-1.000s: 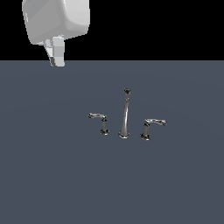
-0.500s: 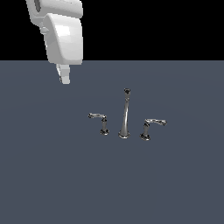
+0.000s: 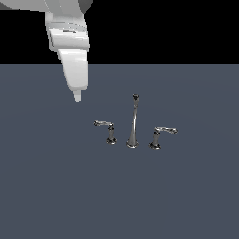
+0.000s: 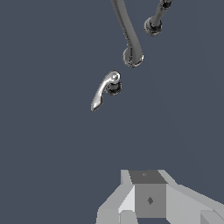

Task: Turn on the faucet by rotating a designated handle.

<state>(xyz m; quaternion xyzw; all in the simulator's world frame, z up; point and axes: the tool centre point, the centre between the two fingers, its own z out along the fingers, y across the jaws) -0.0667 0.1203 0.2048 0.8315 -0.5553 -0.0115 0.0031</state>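
The chrome faucet stands mid-floor: a tall thin spout (image 3: pixel 133 126) with a dark tip and a lever on each side. The handle (image 3: pixel 107 129), with a straight post and thin arm, is on the exterior view's left of the spout. The twin lever (image 3: pixel 160 136) with a straight post is on the right. My gripper (image 3: pixel 77 97) hangs above and to the exterior view's left of the handle, well apart from it, and looks shut with nothing held. In the wrist view the handle (image 4: pixel 105 90) lies ahead of the gripper (image 4: pixel 148 183), with the spout base (image 4: pixel 132 57) beyond it.
A flat dark grey-blue floor (image 3: pixel 56 186) surrounds the faucet. My white arm (image 3: pixel 70 42) comes down from the upper left of the exterior view.
My gripper has come down and moved toward the exterior view's right, closer to the handle, and its wrist has turned. The faucet has not moved.
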